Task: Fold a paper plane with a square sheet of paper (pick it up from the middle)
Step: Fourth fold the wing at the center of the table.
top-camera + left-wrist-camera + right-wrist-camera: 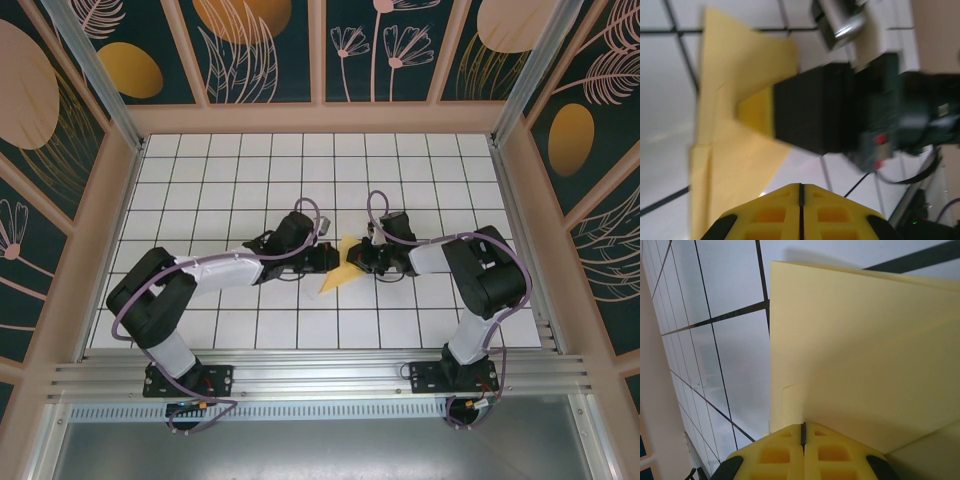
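Observation:
The paper plane point(338, 272) is a part-folded pale yellow sheet lying mid-table between the two arms, its point toward the near left. My right gripper point(357, 258) is shut on it. In the right wrist view the paper point(865, 355) rises straight out of the closed yellow fingertips point(803, 426). My left gripper point(336, 257) comes in from the left, its tip next to the paper. In the left wrist view its jaws point(801, 187) are slightly open with nothing between them, over white tile, and the folded paper point(735, 150) lies just to their left. The right gripper's black body point(815, 110) sits on the paper.
The white grid table point(200, 170) has free room all around the paper. Peach-framed walls point(110, 220) enclose it on the left, right and far sides. An aluminium rail point(320, 375) with both arm bases runs along the near edge.

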`<act>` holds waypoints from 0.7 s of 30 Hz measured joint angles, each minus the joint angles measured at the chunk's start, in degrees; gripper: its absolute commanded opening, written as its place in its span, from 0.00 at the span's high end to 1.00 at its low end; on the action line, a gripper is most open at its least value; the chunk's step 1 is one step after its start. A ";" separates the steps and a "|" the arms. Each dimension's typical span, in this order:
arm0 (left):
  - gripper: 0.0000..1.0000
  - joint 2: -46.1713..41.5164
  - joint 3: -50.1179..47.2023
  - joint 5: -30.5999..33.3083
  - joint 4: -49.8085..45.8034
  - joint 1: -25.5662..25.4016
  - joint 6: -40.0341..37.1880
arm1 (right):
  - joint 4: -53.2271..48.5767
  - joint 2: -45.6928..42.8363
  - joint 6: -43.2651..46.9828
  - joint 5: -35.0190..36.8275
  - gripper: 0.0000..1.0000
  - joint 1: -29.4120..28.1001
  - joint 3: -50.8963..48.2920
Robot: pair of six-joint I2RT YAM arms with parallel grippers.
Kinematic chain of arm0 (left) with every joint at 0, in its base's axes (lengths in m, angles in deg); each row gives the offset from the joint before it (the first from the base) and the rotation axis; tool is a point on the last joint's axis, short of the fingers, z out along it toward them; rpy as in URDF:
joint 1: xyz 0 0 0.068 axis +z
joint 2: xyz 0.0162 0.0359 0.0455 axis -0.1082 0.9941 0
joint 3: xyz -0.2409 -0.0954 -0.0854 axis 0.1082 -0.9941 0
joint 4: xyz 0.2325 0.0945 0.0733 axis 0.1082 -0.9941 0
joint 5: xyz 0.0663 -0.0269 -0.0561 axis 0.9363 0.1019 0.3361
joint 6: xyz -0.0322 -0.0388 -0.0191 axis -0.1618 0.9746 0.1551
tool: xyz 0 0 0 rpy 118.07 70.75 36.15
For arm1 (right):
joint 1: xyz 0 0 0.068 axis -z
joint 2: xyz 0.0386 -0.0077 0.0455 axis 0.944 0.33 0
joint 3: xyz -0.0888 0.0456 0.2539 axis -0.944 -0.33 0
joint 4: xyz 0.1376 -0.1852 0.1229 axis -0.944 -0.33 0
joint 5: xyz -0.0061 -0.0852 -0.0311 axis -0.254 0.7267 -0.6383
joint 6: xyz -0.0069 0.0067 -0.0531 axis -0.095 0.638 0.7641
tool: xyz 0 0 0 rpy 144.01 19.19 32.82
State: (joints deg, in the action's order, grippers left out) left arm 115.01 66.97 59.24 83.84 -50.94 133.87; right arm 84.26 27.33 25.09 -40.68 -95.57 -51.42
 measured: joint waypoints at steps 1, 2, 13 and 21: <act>0.89 0.39 0.52 -0.33 1.07 0.00 0.74 | 0.02 0.00 0.02 0.02 0.95 0.00 0.00; 0.89 0.96 0.76 -0.61 2.27 0.00 1.60 | 0.02 0.00 0.00 0.02 0.95 0.00 0.00; 0.90 5.92 -0.68 -0.35 4.02 0.00 5.79 | 1.05 -0.02 -0.04 0.07 0.95 0.00 -0.50; 0.90 5.95 -1.40 -0.24 4.57 0.00 6.67 | 1.90 -0.02 -0.85 0.52 0.95 -0.22 -0.74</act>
State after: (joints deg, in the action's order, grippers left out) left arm 120.96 65.57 59.00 88.41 -50.94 140.53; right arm 86.17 27.31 24.23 -40.16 -95.79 -52.16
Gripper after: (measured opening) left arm 0.103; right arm 0.060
